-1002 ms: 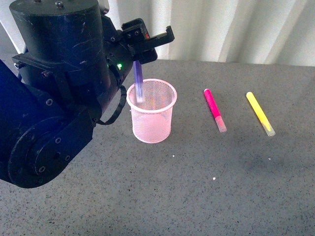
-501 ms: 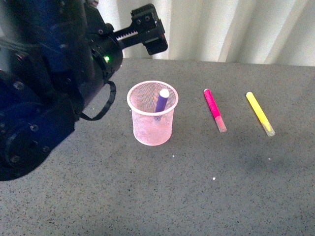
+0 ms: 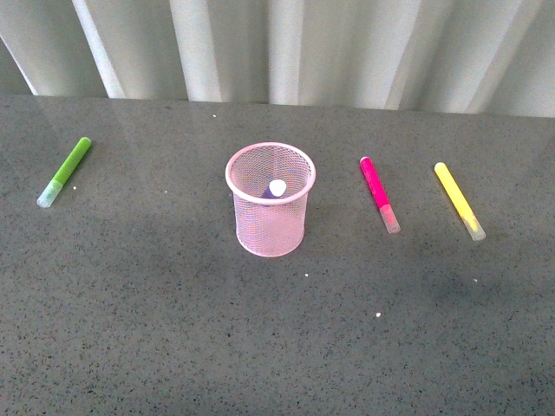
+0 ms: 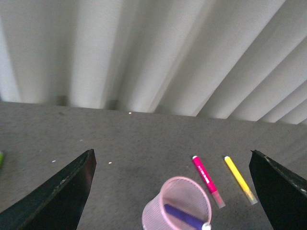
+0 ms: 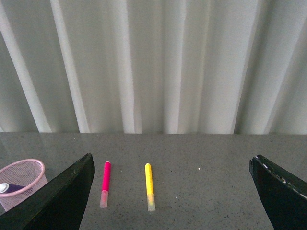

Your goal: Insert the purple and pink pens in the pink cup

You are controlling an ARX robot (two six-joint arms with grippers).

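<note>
The pink cup (image 3: 270,201) stands upright on the table's middle. The purple pen (image 3: 275,188) rests inside it, whitish cap up; it also shows leaning in the cup in the left wrist view (image 4: 184,218). The pink pen (image 3: 378,193) lies flat on the table to the right of the cup, cap toward me. Neither gripper shows in the front view. My left gripper (image 4: 172,191) is open and empty, raised and drawn back from the cup (image 4: 176,206). My right gripper (image 5: 172,191) is open and empty, raised well back from the pink pen (image 5: 105,182).
A yellow marker (image 3: 459,200) lies right of the pink pen. A lime-green marker (image 3: 65,171) lies at the far left. A white pleated curtain (image 3: 286,52) hangs behind the grey table (image 3: 260,329).
The purple pen dropped from my left gripper into the cup and settled there. My left arm pulled back up and left out of the front view, uncovering the green marker.
</note>
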